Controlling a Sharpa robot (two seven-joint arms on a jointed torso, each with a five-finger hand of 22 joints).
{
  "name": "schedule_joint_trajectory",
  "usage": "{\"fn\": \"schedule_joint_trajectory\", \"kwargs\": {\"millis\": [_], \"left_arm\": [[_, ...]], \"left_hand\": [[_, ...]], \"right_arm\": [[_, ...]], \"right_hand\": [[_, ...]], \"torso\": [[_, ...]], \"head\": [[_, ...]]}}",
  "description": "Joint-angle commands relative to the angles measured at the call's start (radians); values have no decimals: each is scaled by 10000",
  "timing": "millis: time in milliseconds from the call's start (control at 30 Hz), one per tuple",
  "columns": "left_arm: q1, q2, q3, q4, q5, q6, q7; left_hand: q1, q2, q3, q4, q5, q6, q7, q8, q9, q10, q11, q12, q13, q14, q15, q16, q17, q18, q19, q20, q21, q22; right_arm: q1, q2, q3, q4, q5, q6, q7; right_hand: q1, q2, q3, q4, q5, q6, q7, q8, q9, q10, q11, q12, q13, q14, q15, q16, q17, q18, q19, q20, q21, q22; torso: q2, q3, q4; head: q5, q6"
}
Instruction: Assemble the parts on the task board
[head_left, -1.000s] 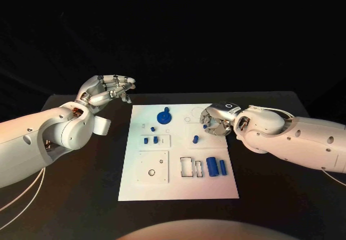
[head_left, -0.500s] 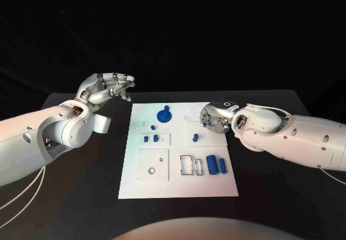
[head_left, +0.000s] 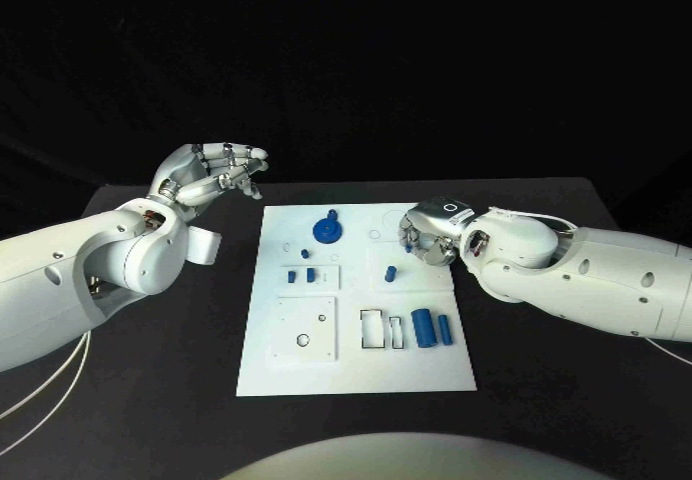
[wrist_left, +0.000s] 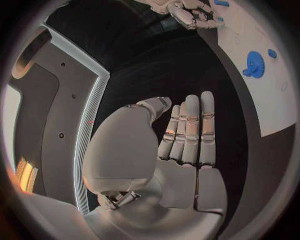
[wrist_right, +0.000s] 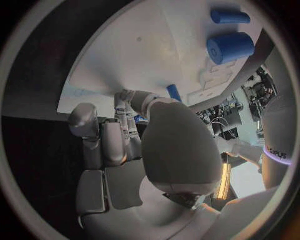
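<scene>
Task board (head_left: 361, 360) lies flat in the middle of the black tabletop (head_left: 562, 400), and I see blue parts scattered over it: a gear-like disc (head_left: 330, 232) near the far edge, small pegs (head_left: 300, 274) beside a square recess on the board's left half, a thick cylinder (head_left: 424, 328) with a thinner one (head_left: 446, 328) just beside it on the near right.

My left hand (head_left: 209, 175) hangs over the tabletop off the board's far left corner, well apart from every part; its fingers (wrist_left: 190, 127) lie straight and close together in the wrist view, nothing in them.

My right hand (head_left: 433, 232) sits low over the board's far right area, fingers (wrist_right: 125, 107) curled downward toward the white surface (a small blue peg (wrist_right: 174, 92) shows just past the fingertips). Whether they pinch anything I cannot tell.
</scene>
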Motion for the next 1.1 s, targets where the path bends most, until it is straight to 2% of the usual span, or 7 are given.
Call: {"fn": "schedule_joint_trajectory", "kwargs": {"millis": [33,200,433,900,1100], "left_arm": [[3,-4,4,35,16,-43,157],[3,-6,4,45,16,-13,131],[4,-14,4,56,16,16,92],[5,-15,4,59,9,48,19],[5,-6,4,24,8,43,7]], "left_hand": [[78,5,1,-77,24,-10,68,-20,12,-73,-24,-49,-17,-71,1,-51,-12,127,0,-5,-34,-17],[85,7,-2,-88,25,-18,75,-21,13,-101,-15,-58,-32,-107,10,-87,-21,125,-21,2,-62,-32],[93,7,-4,-100,28,-28,82,-23,13,-135,-5,-70,-48,-136,18,-118,-29,125,-39,8,-86,-44],[99,12,-15,-126,58,-84,116,-40,7,-258,35,-116,-105,-207,51,-205,-48,122,-87,34,-150,-77],[102,10,-17,-135,77,-113,128,-52,2,-292,47,-126,-120,-223,60,-225,-53,122,-98,41,-166,-84]], "right_arm": [[-132,28,-99,-58,-286,685,-430],[-132,65,-99,14,-270,717,-438],[-132,77,-100,36,-72,709,-385],[-62,-81,-89,85,541,-315,-139],[31,-124,-76,97,671,-470,-119]], "right_hand": [[-115,71,105,-3,29,33,24,53,20,75,29,-58,0,157,-84,-15,-29,30,8,-34,17,18],[-352,30,133,30,14,40,13,67,61,113,27,-119,-12,158,-76,-10,-19,29,-10,-17,19,51],[-760,-42,82,167,0,56,-47,116,143,204,-7,-195,-21,165,-92,4,-3,27,-17,3,6,83],[-1040,-47,83,294,5,90,-127,185,234,360,-70,-228,-9,191,-139,74,88,-56,224,-12,385,342],[-1038,-58,85,281,4,86,-130,188,240,368,-74,-231,-6,193,-144,82,100,-63,245,-15,420,365]], "torso": [[0,-8,7],[11,-12,24],[5,-19,8],[-7,-18,10],[-4,-15,9]], "head": [[-18,8],[-22,7],[-14,-9],[-24,42],[-20,83]]}}
